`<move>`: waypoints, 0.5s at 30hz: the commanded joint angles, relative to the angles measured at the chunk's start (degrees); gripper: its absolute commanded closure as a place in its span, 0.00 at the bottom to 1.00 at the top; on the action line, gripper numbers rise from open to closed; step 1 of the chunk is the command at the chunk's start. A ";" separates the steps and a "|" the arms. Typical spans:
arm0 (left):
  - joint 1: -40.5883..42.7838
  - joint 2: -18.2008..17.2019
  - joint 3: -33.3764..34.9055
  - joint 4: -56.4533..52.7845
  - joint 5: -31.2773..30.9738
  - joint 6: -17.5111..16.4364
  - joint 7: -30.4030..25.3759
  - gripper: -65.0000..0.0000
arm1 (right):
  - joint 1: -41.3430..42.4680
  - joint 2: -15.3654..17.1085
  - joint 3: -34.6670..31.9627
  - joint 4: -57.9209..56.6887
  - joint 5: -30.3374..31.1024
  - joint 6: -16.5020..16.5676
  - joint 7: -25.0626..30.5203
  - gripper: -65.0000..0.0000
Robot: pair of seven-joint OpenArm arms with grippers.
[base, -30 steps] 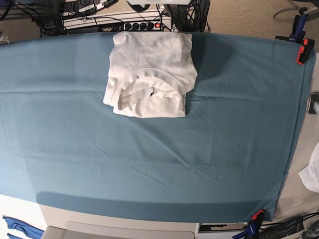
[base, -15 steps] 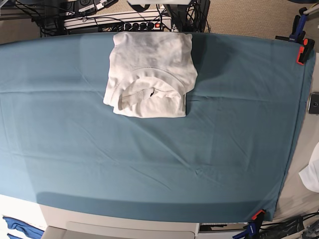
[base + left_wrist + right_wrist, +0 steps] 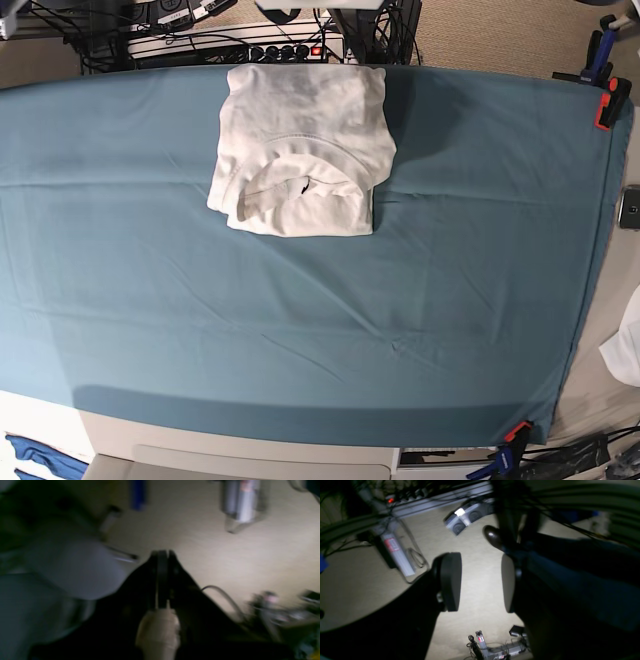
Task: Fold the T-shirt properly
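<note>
1. Your T-shirt [image 3: 300,150] lies on the tabletop [image 3: 300,330], near the far edge and a bit to the left of the middle in the base view.
2. It is folded into a small, chunky bundle. The round ribbed neck faces up, close to the near edge of the bundle.
3. A teal cloth [image 3: 150,250] covers the tabletop, and the T-shirt rests on it. Orange clamps [image 3: 607,105] pinch the cloth at its corners on the right of the base view.
4. Neither tool shows in the base view, so both are well away from the T-shirt.
5. Your left tool [image 3: 162,553] is clenched. Its two dark fingers [image 3: 162,580] press flat together with nothing between them. It points at a beige floor [image 3: 225,555], and the picture is blurry.
6. Your right tool [image 3: 481,582] is released. Its two pads [image 3: 451,580] stand apart with a wide gap, and only the floor shows through that gap.
7. The T-shirt shows in neither wrist view, so you cannot tell just how far each tool is from it.
8. A small white cloth [image 3: 625,350] peeks in at the right edge of the base view, off the teal cloth.
</note>
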 commanded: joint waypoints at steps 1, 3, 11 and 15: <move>1.31 0.87 0.22 0.44 -2.84 -0.94 0.74 1.00 | -1.07 0.66 -0.68 -0.42 -0.11 0.35 1.18 0.60; 1.66 2.97 2.49 0.44 -7.41 -3.32 2.38 1.00 | -0.76 0.94 -3.78 -2.71 -0.24 0.83 2.36 0.60; 1.38 5.51 28.09 -6.75 -8.70 -13.18 -3.26 1.00 | 6.91 5.44 -22.21 -26.64 -3.52 1.03 4.94 0.60; -4.42 5.51 44.87 -18.29 0.61 -13.65 -12.13 1.00 | 13.97 8.07 -31.93 -44.52 -6.38 0.96 9.60 0.60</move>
